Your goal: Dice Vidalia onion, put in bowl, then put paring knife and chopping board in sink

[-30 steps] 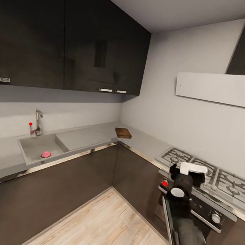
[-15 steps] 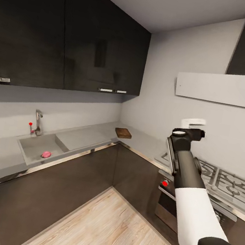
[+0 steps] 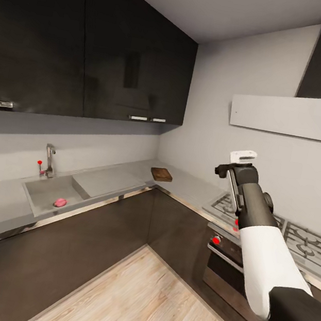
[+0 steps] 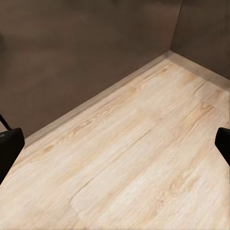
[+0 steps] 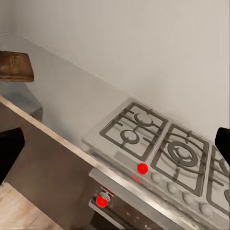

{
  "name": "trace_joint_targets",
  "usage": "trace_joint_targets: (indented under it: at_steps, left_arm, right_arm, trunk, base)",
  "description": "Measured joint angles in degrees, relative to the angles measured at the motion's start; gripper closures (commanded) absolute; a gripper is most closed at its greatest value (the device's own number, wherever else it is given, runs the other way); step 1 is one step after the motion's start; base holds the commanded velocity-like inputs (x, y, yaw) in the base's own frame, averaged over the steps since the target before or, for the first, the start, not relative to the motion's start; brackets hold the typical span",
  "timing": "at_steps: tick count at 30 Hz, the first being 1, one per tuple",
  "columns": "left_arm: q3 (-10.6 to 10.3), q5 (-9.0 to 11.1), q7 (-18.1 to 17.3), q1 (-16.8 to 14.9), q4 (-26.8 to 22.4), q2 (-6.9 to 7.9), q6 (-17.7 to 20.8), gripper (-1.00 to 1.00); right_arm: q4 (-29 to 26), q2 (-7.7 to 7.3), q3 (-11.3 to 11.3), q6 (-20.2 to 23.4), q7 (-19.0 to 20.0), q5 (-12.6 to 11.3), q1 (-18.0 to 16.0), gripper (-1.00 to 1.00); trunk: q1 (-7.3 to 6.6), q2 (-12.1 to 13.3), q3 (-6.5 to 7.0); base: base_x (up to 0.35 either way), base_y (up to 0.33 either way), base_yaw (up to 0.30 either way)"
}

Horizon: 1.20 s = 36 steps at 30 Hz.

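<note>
Right jaws [image 5: 115,143] first: spread wide, the two dark fingertips sit at opposite edges of the wrist view with nothing between them, looking down on the hob [image 5: 167,148] and the red knobs below it. In the head view that gripper [image 3: 238,165] is raised high above the hob's near corner, arm bent up, empty.

Left jaws [image 4: 115,143] are released too, fingertips far apart, and what lies beyond them is bare wooden floor [image 4: 134,158] at the foot of the dark cabinets. Nothing held on either side.

Out to the task's things now. The onion [image 3: 60,202] lies in the sink [image 3: 45,191], a small pink ball on the basin floor, with the tap [image 3: 50,160] behind it. The board [image 3: 161,174] rests on the countertop [image 3: 110,181] in the far corner, well apart from the sink. Knife and bowl I can't pick out from here.

The task looks barely begun, and the robot stands well back from the sink. The risks as I judge them: the raised right arm is close over the hob, so a turn of the base could swing it into the oven front or the wall. And that round onion may roll off across smooth steel if the jaws close off-centre.
</note>
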Motion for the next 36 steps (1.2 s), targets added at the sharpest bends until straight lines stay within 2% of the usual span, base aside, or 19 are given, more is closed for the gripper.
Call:
trace_joint_targets:
  at_steps: [3, 7, 13, 25, 36]
  left_arm:
    - [-0.02, 0.0, 0.02, 0.0, 0.01, -0.01, 0.06, -1.0]
    - [-0.02, 0.0, 0.04, 0.0, 0.01, -0.03, 0.07, -1.0]
    - [-0.03, 0.0, 0.04, 0.0, -0.05, 0.0, 0.08, -1.0]
    - [-0.02, 0.0, -0.04, 0.0, -0.06, -0.01, 0.09, -1.0]
    - [-0.02, 0.0, -0.04, 0.0, -0.09, 0.0, 0.09, -1.0]
  right_arm:
    - [-0.29, -0.98, 0.09, 3.08, 5.85, -0.57, -0.45, -1.0]
    - [-0.79, -1.44, 0.2, 4.11, 7.42, -0.78, -0.55, -1.0]
    - [-0.91, -1.5, 0.4, 4.34, 7.82, -0.9, -0.57, -1.0]
    - [-0.67, -1.23, 0.52, 4.29, 7.83, -0.99, -0.57, -1.0]
    - [-0.44, -1.15, 0.56, 4.2, 7.8, -0.94, -0.57, -1.0]
  trunk:
    - [-0.02, -0.02, 0.0]
    - [-0.02, -0.01, 0.0]
    - [-0.02, -0.01, 0.0]
    - [-0.02, 0.0, 0.0]
    - [-0.02, -0.01, 0.0]
  base:
    - [0.168, -0.137, 0.0]
    - [0.225, -0.185, 0.0]
    - [0.272, -0.153, 0.0]
    - [0.316, -0.011, 0.0]
    - [0.162, 0.0, 0.0]
